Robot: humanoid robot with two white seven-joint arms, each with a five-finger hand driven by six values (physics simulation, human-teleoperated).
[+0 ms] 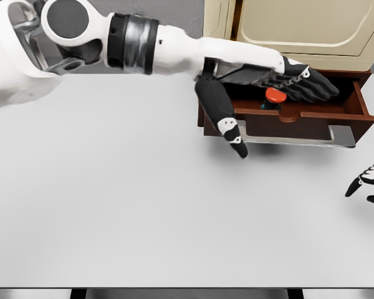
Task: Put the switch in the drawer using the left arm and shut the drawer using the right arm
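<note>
A switch [274, 97] with a red round button on a dark base stands inside the open brown drawer [299, 122] at the table's back right. My left hand [280, 87] reaches over the drawer, its black fingers [311, 84] spread flat above the switch and its thumb [223, 115] hanging down in front of the drawer's left end; it holds nothing. My right hand [369, 184] shows only at the right edge, fingers loosely spread, low on the table in front of the drawer and apart from it.
The drawer has a grey handle plate [336, 138] along its front. A beige cabinet [293, 28] stands behind and above it. The grey table [124, 199] stretches to the left and front.
</note>
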